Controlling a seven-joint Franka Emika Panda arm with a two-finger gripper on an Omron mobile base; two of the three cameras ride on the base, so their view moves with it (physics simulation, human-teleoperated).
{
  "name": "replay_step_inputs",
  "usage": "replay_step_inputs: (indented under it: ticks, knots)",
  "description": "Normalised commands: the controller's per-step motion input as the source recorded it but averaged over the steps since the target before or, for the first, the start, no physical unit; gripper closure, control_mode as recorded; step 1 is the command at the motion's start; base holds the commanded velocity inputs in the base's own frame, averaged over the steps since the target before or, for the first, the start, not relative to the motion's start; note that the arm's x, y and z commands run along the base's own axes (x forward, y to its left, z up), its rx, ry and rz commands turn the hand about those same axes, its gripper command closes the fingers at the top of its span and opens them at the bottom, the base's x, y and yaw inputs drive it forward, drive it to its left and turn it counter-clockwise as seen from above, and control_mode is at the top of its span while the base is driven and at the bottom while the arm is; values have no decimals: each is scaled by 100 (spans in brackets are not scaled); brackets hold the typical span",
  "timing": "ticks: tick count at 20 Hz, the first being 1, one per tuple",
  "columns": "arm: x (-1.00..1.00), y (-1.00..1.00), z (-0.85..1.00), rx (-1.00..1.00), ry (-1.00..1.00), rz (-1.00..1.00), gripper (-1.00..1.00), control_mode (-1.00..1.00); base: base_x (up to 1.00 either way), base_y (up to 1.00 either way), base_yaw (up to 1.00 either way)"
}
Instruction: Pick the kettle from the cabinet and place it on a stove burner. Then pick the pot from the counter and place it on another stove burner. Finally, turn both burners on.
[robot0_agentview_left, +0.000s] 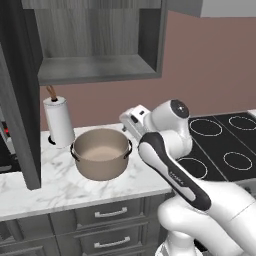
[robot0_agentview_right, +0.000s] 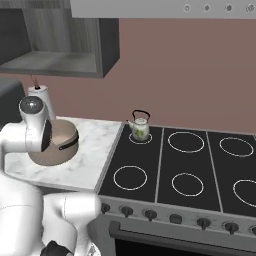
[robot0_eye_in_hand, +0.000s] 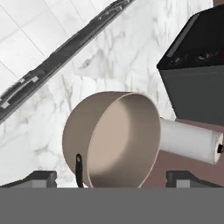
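Marble counter (robot0_agentview_left: 60, 187) with grey veining runs under an open dark grey wall cabinet (robot0_agentview_left: 95, 67), its shelf bare, against a dusty pink wall; black cooktop (robot0_agentview_right: 165, 170) butts the slab on its right. Right base view gives what the left one lacks: the kettle (robot0_agentview_right: 140, 127) sits upright on the rear-left burner ring (robot0_agentview_right: 140, 138), with more burners (robot0_agentview_right: 130, 177) beside and in front of it and a row of dark knobs (robot0_agentview_right: 150, 214) along the stove front. Left base view gives the pot (robot0_agentview_left: 101, 152) whole, upright on the counter, paper-towel roll (robot0_agentview_left: 58, 122) touching or just behind its far left side; in the right base view the arm's elbow covers part of the pot. Hand view looks along the gripper (robot0_eye_in_hand: 111, 177): both finger tips (robot0_eye_in_hand: 41, 178) sit wide apart at the bottom edge, holding nothing, with the pot directly ahead between them, its open mouth facing the camera and one dark side handle (robot0_eye_in_hand: 78, 168) near the left tip. Beyond the pot, past the right tip, lies the paper-towel roll; farther out, a dark box-like body with small knobs, not identifiable. Drawers (robot0_agentview_left: 112, 227) with short handles sit under the counter.
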Motion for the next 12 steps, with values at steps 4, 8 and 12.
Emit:
replay_step_inputs:
  ticks: [4, 8, 12]
  knots:
    - [38, 7, -21, -11, 18, 5, -100, -100, 0, 0, 0]
    - [25, 13, -28, -9, 10, 4, -100, -100, 0, 0, 0]
    - [11, 13, -35, -7, 2, 3, -100, -100, 0, 0, 0]
